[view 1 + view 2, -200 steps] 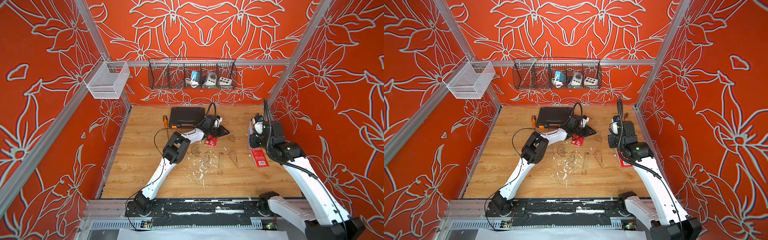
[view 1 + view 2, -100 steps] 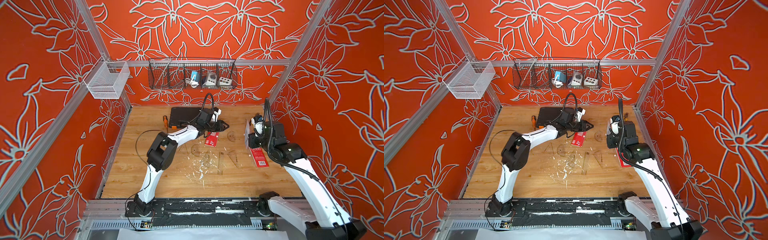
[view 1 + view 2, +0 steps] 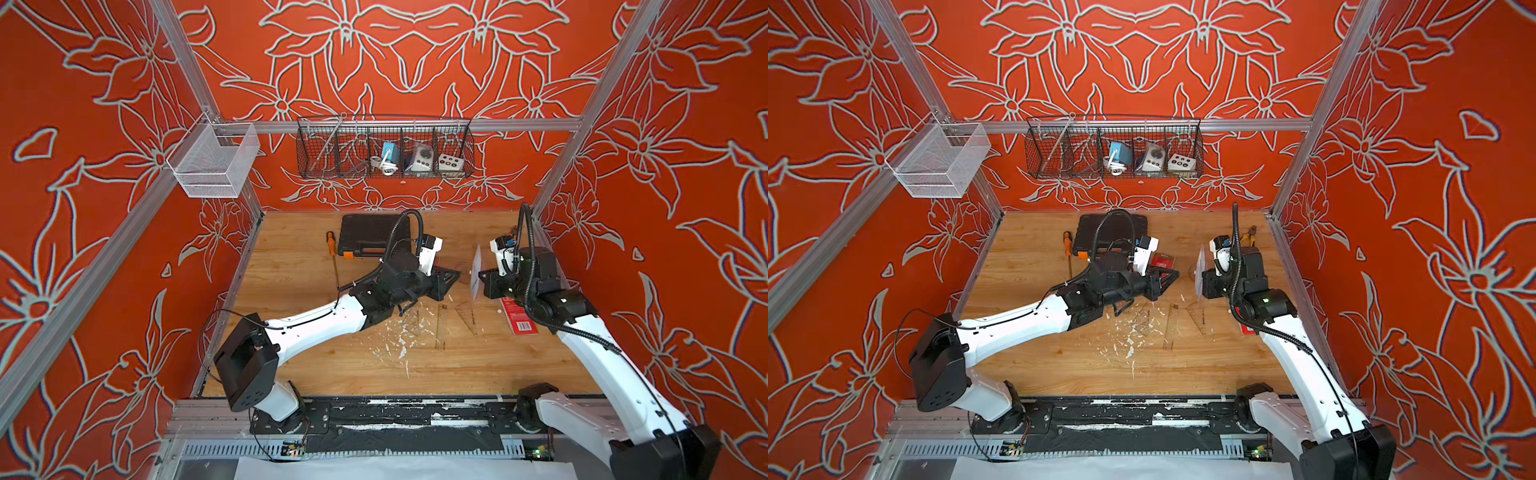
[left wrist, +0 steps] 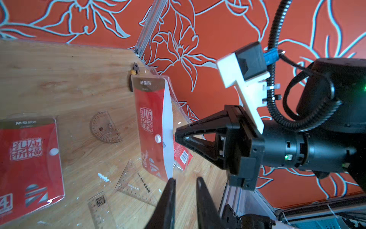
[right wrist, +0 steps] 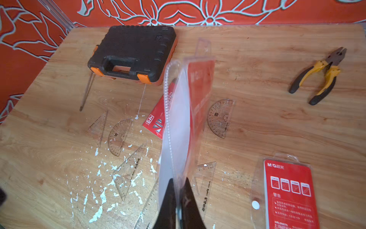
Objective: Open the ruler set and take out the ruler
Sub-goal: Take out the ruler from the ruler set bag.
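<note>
Your right hand (image 5: 179, 180) is clamped on one edge of the clear plastic ruler-set pouch (image 5: 178, 119) with its red card, holding it upright over the wooden table (image 3: 291, 270), toward 3 o'clock from centre. Your left hand (image 4: 185, 178) faces it from 9 o'clock, with its fingers a narrow gap apart and gripping nothing.

The left claw (image 4: 184, 198) shows two dark fingers narrowly apart with nothing between them. Just beyond its tips the ruler set pouch (image 4: 152, 126) stands upright, pinched at its edge by the right claw (image 4: 176, 136). Near the pouch, a set square (image 4: 136, 186) and a protractor (image 4: 105, 128) lie flat on the counter (image 4: 65, 79).
</note>
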### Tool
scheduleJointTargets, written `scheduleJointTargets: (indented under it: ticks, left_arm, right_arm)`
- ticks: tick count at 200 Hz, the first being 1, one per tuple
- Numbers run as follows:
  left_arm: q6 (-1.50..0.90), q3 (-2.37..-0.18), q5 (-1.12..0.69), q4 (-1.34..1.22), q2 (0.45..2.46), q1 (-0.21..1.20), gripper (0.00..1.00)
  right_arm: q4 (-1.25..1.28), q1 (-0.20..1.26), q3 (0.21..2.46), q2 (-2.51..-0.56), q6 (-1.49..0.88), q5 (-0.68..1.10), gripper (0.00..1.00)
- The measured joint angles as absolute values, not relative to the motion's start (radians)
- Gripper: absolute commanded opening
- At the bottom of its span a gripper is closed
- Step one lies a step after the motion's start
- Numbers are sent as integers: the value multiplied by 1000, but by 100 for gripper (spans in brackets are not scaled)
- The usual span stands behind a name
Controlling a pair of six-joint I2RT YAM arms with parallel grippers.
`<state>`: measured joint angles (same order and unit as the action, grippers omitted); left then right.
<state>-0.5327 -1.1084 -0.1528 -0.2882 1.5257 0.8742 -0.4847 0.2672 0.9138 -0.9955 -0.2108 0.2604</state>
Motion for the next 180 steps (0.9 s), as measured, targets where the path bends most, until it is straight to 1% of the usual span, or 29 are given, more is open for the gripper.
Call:
scheduleJointTargets:
  ticks: [36, 69, 180]
  left_arm:
    - [-532, -1100, -128, -304, 1533, 907, 8]
    - [-528, -1134, -127, -325, 1591, 943, 5]
    - [-513, -1190, -40, -320, 1702, 949, 5]
  right_arm:
    - [-452, 273, 911, -1004, -230, 297, 0]
    - [-434, 277, 911, -1008, -246, 319, 0]
    - [-439, 282, 921, -1007, -249, 400, 0]
